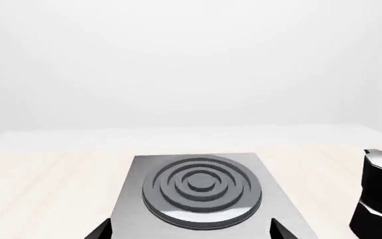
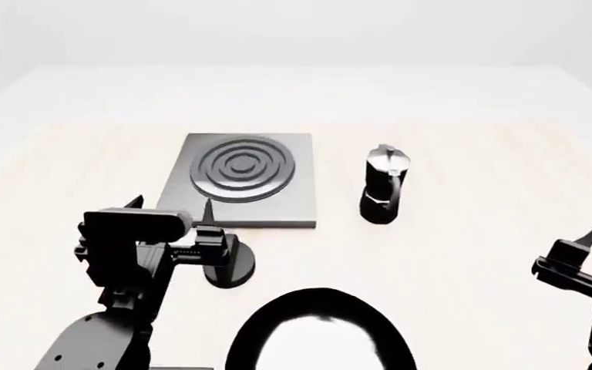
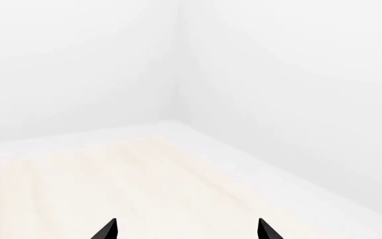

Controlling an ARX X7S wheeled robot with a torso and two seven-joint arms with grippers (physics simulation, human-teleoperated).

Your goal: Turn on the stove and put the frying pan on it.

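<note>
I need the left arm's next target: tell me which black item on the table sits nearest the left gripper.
The small round knob, right beside the left gripper, in front of the stove. The moka pot and frying pan lie farther off.

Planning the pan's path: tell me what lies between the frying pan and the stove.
Head view: the small black round knob sits between the black frying pan and grey square stove.

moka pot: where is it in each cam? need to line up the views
Head view: moka pot stands upright on the table, to the right of the stove, apart from it.
Left wrist view: cut off at the right edge, beside the stove.
Right wrist view: not in it; only bare tabletop and wall.
Shared landmark: the stove's concentric burner rings, seen in head and left wrist views.
</note>
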